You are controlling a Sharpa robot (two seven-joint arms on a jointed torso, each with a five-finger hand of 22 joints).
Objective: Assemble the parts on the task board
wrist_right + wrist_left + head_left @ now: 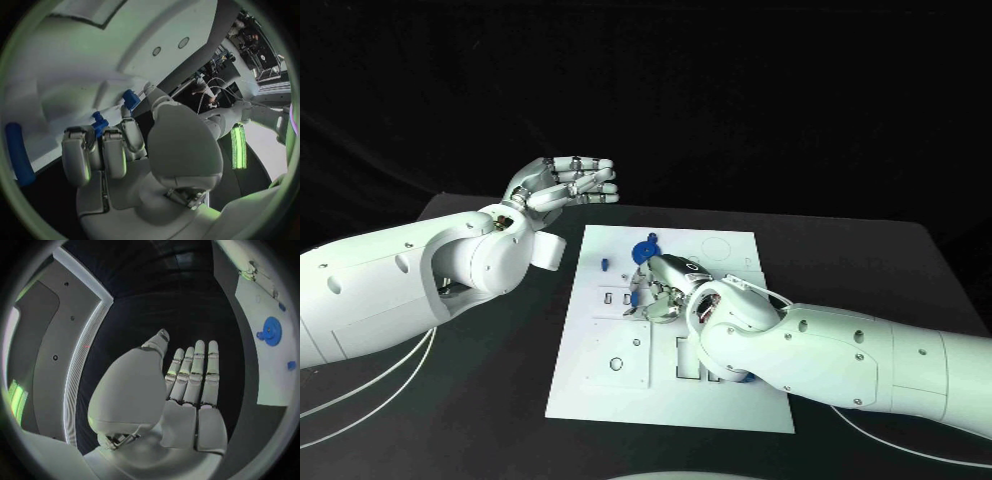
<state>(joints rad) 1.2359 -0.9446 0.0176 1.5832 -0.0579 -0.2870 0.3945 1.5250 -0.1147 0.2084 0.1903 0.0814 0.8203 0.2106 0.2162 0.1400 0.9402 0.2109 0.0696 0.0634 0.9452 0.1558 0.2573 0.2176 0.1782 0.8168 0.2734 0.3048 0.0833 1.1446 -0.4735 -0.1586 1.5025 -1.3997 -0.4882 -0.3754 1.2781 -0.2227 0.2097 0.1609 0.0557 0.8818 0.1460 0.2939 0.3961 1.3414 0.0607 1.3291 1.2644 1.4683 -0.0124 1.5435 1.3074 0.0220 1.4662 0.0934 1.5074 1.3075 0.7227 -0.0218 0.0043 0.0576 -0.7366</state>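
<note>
On the black desk (877,250) lies the flat white rectangular task board (596,390), and the assembly looks early. A round blue gear-like disc (648,250) sits near the board's far edge, a small blue peg (604,264) stands just beside it, and another blue piece (747,378) peeks out beneath the right forearm. Several cut-outs and round holes on the near half of the board are unfilled, so most of the fitting is judged to be left.

The right hand (664,290) is held low over the middle of the board, fingers curled downward; the wrist view shows small blue parts (100,125) at its fingertips (128,135), touching or pinched, though I cannot tell whether it truly has hold of one. The left hand (564,183) hovers beyond the board's far left corner, fingers extended and apart, holding nothing.
</note>
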